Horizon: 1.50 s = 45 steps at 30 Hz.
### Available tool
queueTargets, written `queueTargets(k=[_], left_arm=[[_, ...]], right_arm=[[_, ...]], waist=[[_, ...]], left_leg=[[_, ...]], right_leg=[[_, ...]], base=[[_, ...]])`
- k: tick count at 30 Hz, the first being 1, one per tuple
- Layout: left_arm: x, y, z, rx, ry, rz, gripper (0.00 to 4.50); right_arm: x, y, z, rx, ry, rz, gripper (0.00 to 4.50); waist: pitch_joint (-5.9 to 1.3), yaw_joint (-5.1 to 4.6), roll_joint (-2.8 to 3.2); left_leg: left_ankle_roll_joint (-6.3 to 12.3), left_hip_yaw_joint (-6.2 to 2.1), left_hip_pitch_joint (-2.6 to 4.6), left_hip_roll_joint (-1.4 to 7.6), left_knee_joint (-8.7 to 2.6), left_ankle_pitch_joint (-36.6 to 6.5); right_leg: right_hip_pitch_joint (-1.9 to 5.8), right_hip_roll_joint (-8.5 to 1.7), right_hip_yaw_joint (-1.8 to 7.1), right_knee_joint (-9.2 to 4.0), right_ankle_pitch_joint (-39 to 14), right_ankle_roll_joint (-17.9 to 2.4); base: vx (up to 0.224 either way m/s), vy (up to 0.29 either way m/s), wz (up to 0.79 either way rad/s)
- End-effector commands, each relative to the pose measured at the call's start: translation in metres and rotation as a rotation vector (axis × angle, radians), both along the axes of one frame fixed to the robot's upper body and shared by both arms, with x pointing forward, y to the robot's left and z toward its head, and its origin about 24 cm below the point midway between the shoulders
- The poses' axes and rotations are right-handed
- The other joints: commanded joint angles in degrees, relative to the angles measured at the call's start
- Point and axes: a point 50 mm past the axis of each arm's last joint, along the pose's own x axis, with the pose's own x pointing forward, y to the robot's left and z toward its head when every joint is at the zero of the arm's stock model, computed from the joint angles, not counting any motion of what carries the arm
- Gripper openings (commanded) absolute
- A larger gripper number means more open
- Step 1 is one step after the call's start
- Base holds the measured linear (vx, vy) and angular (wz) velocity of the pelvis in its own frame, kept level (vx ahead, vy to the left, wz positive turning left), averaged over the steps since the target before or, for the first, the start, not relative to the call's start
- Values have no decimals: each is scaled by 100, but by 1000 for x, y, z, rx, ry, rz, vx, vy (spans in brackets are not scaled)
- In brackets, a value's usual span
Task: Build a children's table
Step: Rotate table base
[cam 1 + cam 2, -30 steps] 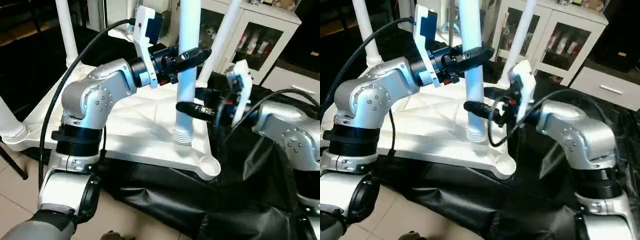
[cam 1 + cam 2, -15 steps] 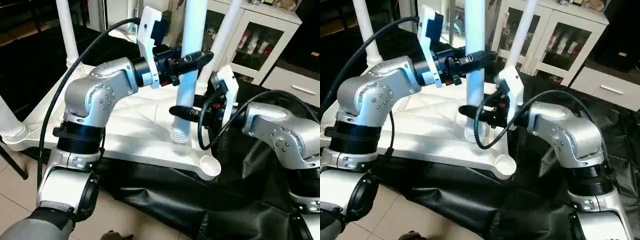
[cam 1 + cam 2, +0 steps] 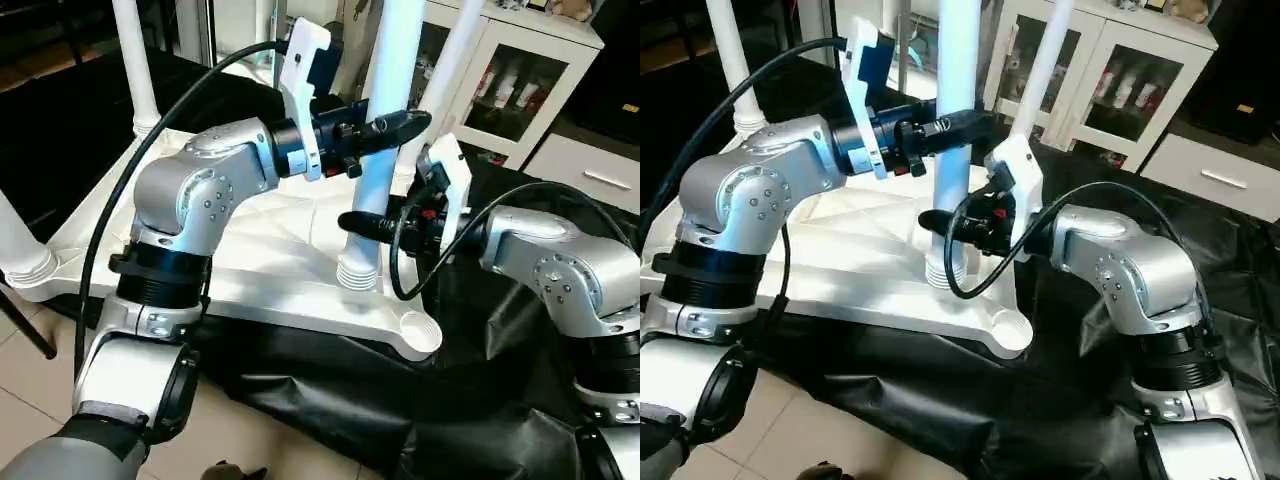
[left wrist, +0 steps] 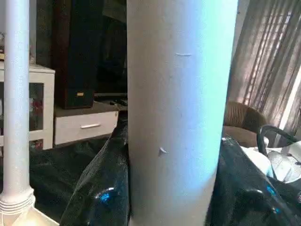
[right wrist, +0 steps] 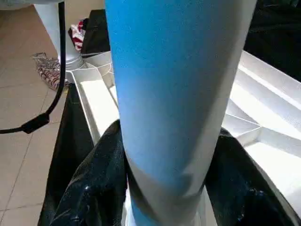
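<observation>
Both forearms reach level inward from opposite sides, left tool (image 3: 400, 128) clamped high on the upright leg (image 3: 385, 170), right tool (image 3: 362, 222) gripping it lower, above the tabletop (image 3: 250, 265).

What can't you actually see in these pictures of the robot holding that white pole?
- Leg: its top runs off the upper edge in both eye views.
- Leg's ribbed end: too small to tell whether it touches the tabletop.
- Both wrist views: the leg blocks most of the scene behind it.
</observation>
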Motion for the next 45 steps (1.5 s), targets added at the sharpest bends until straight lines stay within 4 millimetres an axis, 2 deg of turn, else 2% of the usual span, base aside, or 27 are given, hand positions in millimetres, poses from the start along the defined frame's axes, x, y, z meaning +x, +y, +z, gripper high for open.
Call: queueTargets(k=[1,2,4,7,10,11,14,15,17,19,20,21,24,26,27,29,30,31,33,37,38,39,41,43,44,45], left_arm=[[-1,-8,5,44,-44,6,177],[1,-7,2,49,-25,20,212],[1,-5,0,52,-16,24,247],[0,-1,-3,32,8,9,259],[-3,0,-2,-6,32,-12,285],[-5,0,-2,-28,38,-23,293],[-6,1,0,-70,24,-20,322],[-3,5,6,-126,1,10,329],[-1,13,14,-196,-55,44,339],[0,28,17,-229,-111,89,340],[1,32,16,-225,-125,103,340],[1,41,11,-200,-150,121,340],[-6,45,-16,-32,-177,63,340],[-15,41,-47,146,-169,-29,340],[-15,41,-47,146,-169,-29,340],[-28,31,-87,320,-158,-121,340],[-35,24,-107,367,-141,-172,340],[-36,23,-111,372,-136,-180,340],[-42,15,-132,395,-108,-226,312],[-43,9,-150,448,-110,-267,285],[-43,8,-157,476,-101,-280,285],[-41,8,-162,506,-99,-287,269],[-39,8,-170,548,-90,-308,254],[-38,9,-174,573,-79,-328,238],[-38,9,-175,581,-77,-336,229],[-37,9,-176,585,-76,-342,220]], right_arm=[[3,-3,6,7,-20,-9,184],[3,-4,6,17,-27,-14,184],[3,-5,7,28,-32,-21,184],[4,-9,12,63,-42,-45,183],[4,-12,14,89,-46,-72,183],[4,-15,13,99,-46,-93,183],[5,-20,12,111,-48,-137,183],[7,-27,12,112,-56,-186,183],[14,-43,10,104,-72,-297,183],[20,-66,5,55,-95,-421,183],[20,-71,4,44,-97,-439,183],[19,-83,0,28,-92,-471,183],[12,-94,-5,58,-66,-460,183],[4,-94,-6,74,-59,-414,183],[4,-94,-6,74,-59,-414,183],[-4,-95,-9,103,-41,-374,183],[-7,-96,-12,120,-35,-361,183],[-8,-96,-13,122,-35,-359,183],[-12,-98,-18,128,-35,-350,183],[-16,-95,-25,107,-32,-339,183],[-19,-92,-28,96,-30,-328,183],[-21,-89,-29,93,-27,-319,183],[-25,-84,-28,94,-25,-295,183],[-27,-82,-28,87,-25,-280,183],[-28,-82,-28,84,-26,-275,183],[-28,-82,-28,81,-27,-272,183]], waist=[[-451,-11,76],[-451,-14,76],[-451,-18,83],[-449,-15,113],[-453,-19,114],[-456,-17,148],[-457,-18,122],[-452,-28,157],[-450,-27,133],[-448,-45,154],[-453,-47,145],[-452,-44,133],[-454,-63,147],[-466,-96,179],[-466,-89,180],[-456,-108,188],[-444,-115,221],[-437,-120,199],[-433,-134,204],[-412,-163,180],[-388,-192,190],[-385,-204,187],[-402,-231,222],[-409,-252,224],[-411,-260,258],[-416,-275,251]], left_leg=[[-279,-151,39,301,-406,-506],[-271,-150,33,300,-405,-486],[-268,-149,36,298,-405,-486],[-292,-150,45,300,-410,-546],[-305,-145,48,298,-406,-552],[-317,-148,48,299,-406,-528],[-315,-140,48,292,-405,-548],[-317,-139,47,293,-408,-600],[-335,-143,41,288,-411,-645],[-396,-143,46,276,-413,-707],[-398,-136,54,269,-410,-720],[-368,-134,54,265,-410,-697],[-269,-131,44,277,-418,-609],[-153,-130,61,295,-422,-539],[-147,-133,70,301,-421,-568],[-144,-136,78,328,-435,-700],[-131,-139,74,329,-441,-744],[-105,-139,62,329,-445,-748],[-128,-129,63,321,-443,-860],[-155,-156,41,311,-456,-1065],[-142,-150,47,302,-462,-1154],[-121,-162,43,294,-464,-1222],[-68,-173,44,299,-456,-1159],[-42,-171,39,307,-454,-1098],[-33,-171,37,304,-453,-1081],[-20,-168,32,310,-449,-1060]], right_leg=[[364,-412,357,-359,-654,-850],[367,-411,357,-354,-616,-864],[365,-409,357,-356,-609,-872],[360,-413,356,-364,-693,-853],[359,-404,355,-351,-571,-933],[360,-406,355,-333,-490,-983],[367,-394,351,-340,-440,-1033],[365,-395,356,-364,-497,-1011],[375,-400,353,-383,-602,-964],[367,-392,348,-414,-783,-840],[368,-382,347,-413,-801,-817],[368,-378,351,-419,-808,-754],[371,-358,359,-389,-672,-707],[348,-354,356,-371,-575,-750],[345,-364,353,-377,-597,-774],[345,-380,360,-394,-703,-816],[338,-381,366,-397,-738,-824],[344,-380,370,-426,-758,-803],[338,-392,371,-448,-966,-793],[345,-415,357,-530,-1516,-653],[321,-395,356,-569,-1688,-584],[330,-403,352,-590,-1915,-486],[324,-417,356,-583,-1973,-420],[318,-420,355,-573,-1898,-484],[316,-418,356,-568,-1850,-513],[320,-419,357,-561,-1735,-580]], base=[[0,0,0],[0,0,0],[0,0,0],[0,0,0],[0,0,0],[0,0,0],[0,0,0],[0,0,0],[0,0,0],[0,0,0],[0,0,0],[0,0,0],[0,0,0],[0,0,0],[0,0,0],[0,0,0],[0,0,0],[0,0,0],[0,0,0],[0,0,0],[0,0,0],[0,0,0],[0,0,0],[0,0,0],[0,0,0],[0,0,0]])
